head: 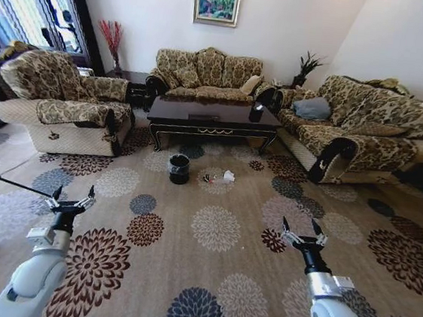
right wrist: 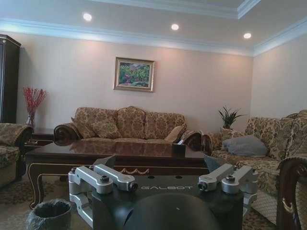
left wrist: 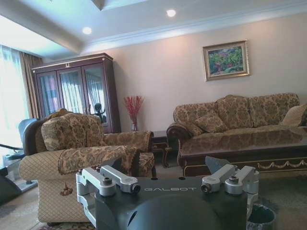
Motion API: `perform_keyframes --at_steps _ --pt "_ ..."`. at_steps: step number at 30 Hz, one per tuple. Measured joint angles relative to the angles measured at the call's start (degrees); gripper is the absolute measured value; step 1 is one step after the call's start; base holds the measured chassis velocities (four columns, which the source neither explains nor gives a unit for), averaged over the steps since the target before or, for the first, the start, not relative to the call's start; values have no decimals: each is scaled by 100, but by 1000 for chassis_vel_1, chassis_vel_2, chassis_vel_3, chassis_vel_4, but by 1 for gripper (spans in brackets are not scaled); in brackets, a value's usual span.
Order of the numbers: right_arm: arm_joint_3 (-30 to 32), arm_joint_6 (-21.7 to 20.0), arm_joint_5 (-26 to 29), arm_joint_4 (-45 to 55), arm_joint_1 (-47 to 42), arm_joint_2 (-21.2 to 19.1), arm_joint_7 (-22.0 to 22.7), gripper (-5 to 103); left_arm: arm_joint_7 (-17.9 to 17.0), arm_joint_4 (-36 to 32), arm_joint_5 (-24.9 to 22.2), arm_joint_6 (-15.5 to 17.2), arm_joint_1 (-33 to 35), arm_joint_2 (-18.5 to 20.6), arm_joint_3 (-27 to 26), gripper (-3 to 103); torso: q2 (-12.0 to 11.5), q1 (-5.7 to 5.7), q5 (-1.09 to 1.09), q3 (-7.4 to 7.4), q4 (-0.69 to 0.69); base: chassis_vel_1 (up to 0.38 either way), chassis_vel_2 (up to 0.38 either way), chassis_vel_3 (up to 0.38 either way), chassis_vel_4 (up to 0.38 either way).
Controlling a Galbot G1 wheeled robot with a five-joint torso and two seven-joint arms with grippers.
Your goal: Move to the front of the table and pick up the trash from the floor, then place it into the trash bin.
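1. Jaws: both stand spread wide with nothing between them. The left gripper (head: 72, 197) hangs over the carpet at about 8 o'clock in the head view, the right gripper (head: 302, 232) at about 4 o'clock, both raised and pointing ahead toward the furniture.

2. Between the grippers lies bare floral carpet (head: 215, 227); neither is near anything it could grasp.

3. Trash (head: 217, 177): a white paper wad with small dark and red scraps beside it, on the carpet at about 12 o'clock from the robot, just in front of the table and well apart from both grippers.

4. Bin (head: 179, 168): just beside the trash, at its 9 o'clock, also on the carpet in front of the table. The right wrist view shows it (right wrist: 48, 214) low and close to the table leg, lined with a crinkled bag; the left wrist view catches its rim (left wrist: 261, 216).

5. Table (head: 214, 116): beyond the trash at 12 o'clock, with a small black box (head: 256, 112) on its top, a sofa (head: 205, 73) behind it, an armchair (head: 63, 97) at 10 o'clock and a second sofa (head: 359, 125) at 2 o'clock.

6. Progress, as I judge it: early. The robot faces the table squarely but stands some way back, so the approach looks unfinished. Nothing is picked up, and the trash is all on the floor. Closing in, grasping and dropping into the bin all remain.
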Motion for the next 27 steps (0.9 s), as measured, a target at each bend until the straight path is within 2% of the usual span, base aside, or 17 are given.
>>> perform_keyframes --at_steps 3,7,12,22,24,27 --pt "-13 -21 5 -7 55 -45 0 100 -6 17 -10 -9 6 8 11 97 0 0 0 0 1 0 0 0 0" --pt "-18 -32 77 0 45 -87 -70 100 -23 39 33 -46 28 45 17 102 0 0 0 0 0 0 0 0 0" --pt "-17 -40 91 17 27 -100 -76 100 -35 48 7 -46 11 56 38 98 0 0 0 0 0 0 0 0 0" --pt "3 -65 102 29 45 -198 -2 100 -46 30 -3 -24 20 52 83 100 0 0 0 0 0 0 0 0 0" --pt "11 -68 116 27 47 -212 9 100 -47 13 -16 -5 20 54 90 100 0 0 0 0 0 0 0 0 0" --pt "2 -116 189 65 45 -215 67 100 -79 -19 12 200 10 65 129 100 -1 0 0 0 0 0 0 0 0"
